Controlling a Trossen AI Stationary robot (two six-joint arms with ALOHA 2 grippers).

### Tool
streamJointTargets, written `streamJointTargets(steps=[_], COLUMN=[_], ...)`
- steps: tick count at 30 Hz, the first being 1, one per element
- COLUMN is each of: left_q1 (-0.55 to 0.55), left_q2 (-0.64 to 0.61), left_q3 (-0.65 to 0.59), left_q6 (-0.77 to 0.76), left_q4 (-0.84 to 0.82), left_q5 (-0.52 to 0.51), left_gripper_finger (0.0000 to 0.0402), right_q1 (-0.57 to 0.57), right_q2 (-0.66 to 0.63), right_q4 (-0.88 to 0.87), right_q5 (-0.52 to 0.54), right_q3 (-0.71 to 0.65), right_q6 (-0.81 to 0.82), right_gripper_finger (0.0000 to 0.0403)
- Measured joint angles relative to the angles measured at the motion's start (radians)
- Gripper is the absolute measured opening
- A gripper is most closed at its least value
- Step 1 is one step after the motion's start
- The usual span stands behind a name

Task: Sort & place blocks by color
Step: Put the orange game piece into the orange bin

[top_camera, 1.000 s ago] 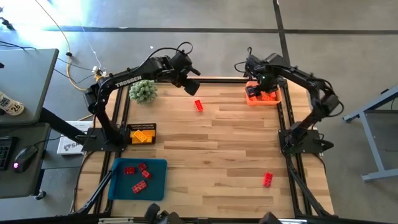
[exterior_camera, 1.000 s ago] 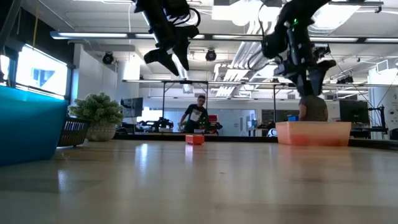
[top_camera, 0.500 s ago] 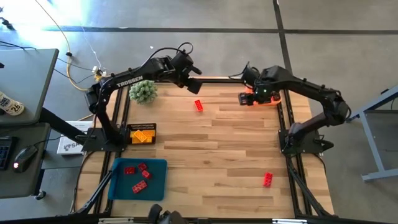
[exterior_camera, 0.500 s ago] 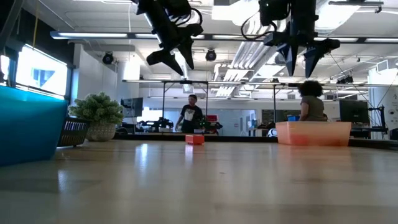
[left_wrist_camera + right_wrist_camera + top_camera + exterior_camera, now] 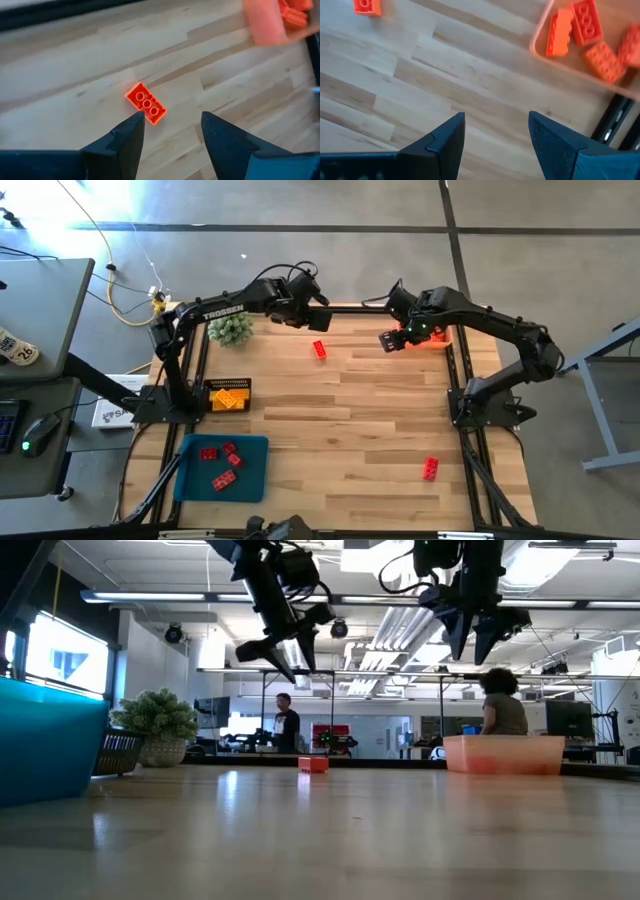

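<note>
A red block (image 5: 319,349) lies flat, studs down, on the wooden table near its far edge; the left wrist view shows this block (image 5: 145,102) just beyond my fingertips. My left gripper (image 5: 310,308) hangs open above and slightly behind it, touching nothing. My right gripper (image 5: 390,340) hovers open over bare wood just left of the orange tray (image 5: 438,340), which holds orange blocks (image 5: 580,30). Another red block (image 5: 430,469) lies near the right front corner. In the low view both grippers, the left gripper (image 5: 283,655) and the right gripper (image 5: 478,635), hang high above the table.
A blue tray (image 5: 250,480) with red blocks sits at the front left. A black basket (image 5: 228,395) with yellow blocks stands on the left edge. A green plant ball (image 5: 230,328) is at the far left. People show in the room behind the table.
My right gripper has swung from over the orange tray toward the table's left, rising a little, and now hangs beside the tray. My left gripper has sunk somewhat toward the red block and rolled about its own axis. Both stay open; no block has moved.
</note>
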Motion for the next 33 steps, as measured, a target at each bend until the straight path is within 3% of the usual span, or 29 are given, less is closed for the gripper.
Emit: streamJointTargets(steps=[10,17,20,33], left_q1=[-0.042,-0.07,-0.077,-0.039], left_q2=[0.082,0.13,0.148,0.174], left_q3=[0.0,0.0,0.0,0.0], left_q6=[-0.206,-0.317,-0.353,-0.317], left_q4=[0.004,0.015,0.04,0.107], left_q5=[-0.084,-0.137,-0.113,-0.072], left_gripper_finger=[0.0184,0.0184,0.0184,0.0184], right_q1=[-0.057,-0.062,-0.062,-0.062], right_q2=[0.0,0.0,0.0,0.0], right_q4=[0.08,0.1,0.104,0.157], right_q5=[0.002,0.001,0.001,-0.001], right_q3=[0.0,0.0,0.0,0.0], right_q6=[-0.259,-0.357,-0.384,-0.432], right_gripper_finger=[0.0204,0.0204,0.0204,0.0204])
